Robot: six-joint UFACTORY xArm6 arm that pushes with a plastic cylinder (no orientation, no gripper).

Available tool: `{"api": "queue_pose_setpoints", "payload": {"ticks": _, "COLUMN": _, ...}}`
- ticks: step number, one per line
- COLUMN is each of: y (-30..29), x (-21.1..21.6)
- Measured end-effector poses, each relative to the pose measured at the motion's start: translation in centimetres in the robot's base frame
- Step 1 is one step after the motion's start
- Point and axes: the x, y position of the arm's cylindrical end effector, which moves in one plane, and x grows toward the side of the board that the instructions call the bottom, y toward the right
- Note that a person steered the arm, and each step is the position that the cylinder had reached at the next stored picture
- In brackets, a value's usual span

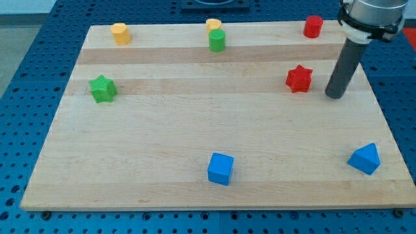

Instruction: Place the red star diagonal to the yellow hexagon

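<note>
the rod's lower end, my tip (pixel 335 95), rests on the wooden board (pixel 195 130) near the view's right edge, holding nothing since it has nothing to hold with; it stands just to the right of the red star (pixel 299 78), with a small gap between them, not touching. the star sits on the right side of the board, in the upper half. it looks like a small, rigid, light block that should slide easily on the smooth wood, though its points may make it spin if it is pushed off-centre, so i'd say the push wants to land square on its right side, through the middle. the yellow hexagon (pixel 120 33) is far off at the top left corner. along the way sit a green cylinder (pixel 217 41) with a yellow block (pixel 214 25) just behind it at top centre, and a green star (pixel 103 88) at the left. a red cylinder (pixel 313 26) is at the top right, and a blue cube (pixel 220 168) and another blue block (pixel 364 158) sit near the bottom.
</note>
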Motion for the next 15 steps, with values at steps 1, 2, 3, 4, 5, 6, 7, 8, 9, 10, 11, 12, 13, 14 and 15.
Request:
{"api": "queue_pose_setpoints", "payload": {"ticks": 1, "y": -2.9, "x": -0.4}}
{"api": "queue_pose_setpoints", "payload": {"ticks": 2, "y": -6.9, "x": -0.6}}
{"api": "queue_pose_setpoints", "payload": {"ticks": 3, "y": -7.2, "x": -2.3}}
{"api": "queue_pose_setpoints", "payload": {"ticks": 4, "y": -7.2, "x": -4.5}}
{"api": "queue_pose_setpoints", "payload": {"ticks": 5, "y": -7.2, "x": -6.7}}
{"api": "queue_pose_setpoints", "payload": {"ticks": 6, "y": -7.3, "x": -8.8}}
{"api": "queue_pose_setpoints", "payload": {"ticks": 7, "y": -8.6, "x": -10.1}}
{"api": "queue_pose_setpoints", "payload": {"ticks": 8, "y": -11.6, "x": -10.9}}
{"api": "queue_pose_setpoints", "payload": {"ticks": 9, "y": -15.0, "x": -10.8}}
{"api": "queue_pose_setpoints", "payload": {"ticks": 10, "y": -15.7, "x": -9.9}}
{"api": "queue_pose_setpoints", "payload": {"ticks": 11, "y": -11.3, "x": -8.7}}
{"api": "queue_pose_setpoints", "payload": {"ticks": 12, "y": -10.0, "x": -6.2}}
{"api": "queue_pose_setpoints", "payload": {"ticks": 13, "y": -13.4, "x": -6.5}}
{"api": "queue_pose_setpoints", "payload": {"ticks": 14, "y": -18.1, "x": -7.9}}
{"api": "queue_pose_setpoints", "payload": {"ticks": 15, "y": -21.9, "x": -8.3}}
